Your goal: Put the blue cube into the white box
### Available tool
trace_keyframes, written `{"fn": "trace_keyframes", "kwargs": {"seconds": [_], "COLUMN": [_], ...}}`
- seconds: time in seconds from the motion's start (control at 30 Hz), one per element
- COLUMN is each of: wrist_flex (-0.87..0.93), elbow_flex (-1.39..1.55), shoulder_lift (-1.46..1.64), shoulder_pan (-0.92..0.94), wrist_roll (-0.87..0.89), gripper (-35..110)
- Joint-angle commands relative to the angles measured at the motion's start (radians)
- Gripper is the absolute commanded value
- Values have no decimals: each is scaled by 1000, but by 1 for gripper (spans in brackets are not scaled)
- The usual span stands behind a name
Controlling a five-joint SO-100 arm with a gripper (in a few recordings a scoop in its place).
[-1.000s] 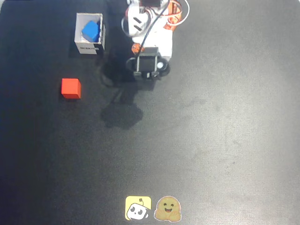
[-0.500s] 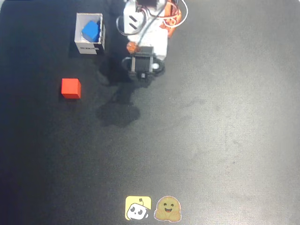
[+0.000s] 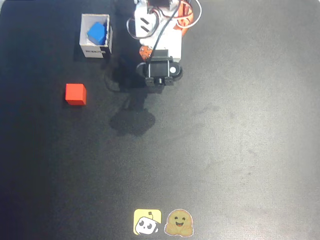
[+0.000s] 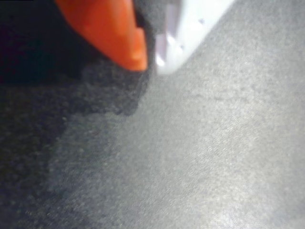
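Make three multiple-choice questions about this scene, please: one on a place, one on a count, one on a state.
1. Where is the blue cube?
A. inside the white box
B. beside the red cube
C. in the gripper

2. How many cubes are there?
A. one
B. two
C. three

3. How is the gripper?
A. shut on a cube
B. wide open
C. fingertips together, holding nothing

Answers: 1 A, the overhead view shows blue within the walls. 2 B, one blue and one red. 3 C, the wrist view shows both tips meeting over bare table.
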Motion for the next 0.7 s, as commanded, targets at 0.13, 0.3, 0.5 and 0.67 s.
{"fn": "trace_keyframes", "kwargs": {"seconds": [0.13, 0.3, 0.5, 0.67], "wrist_flex": [2, 2, 2, 2], "elbow_flex": [-3, -3, -3, -3], "shoulder_lift": [5, 5, 5, 5], "shoulder_pan": [8, 11, 11, 11], "wrist_roll": [-5, -5, -5, -5], "gripper": [0, 0, 0, 0]}}
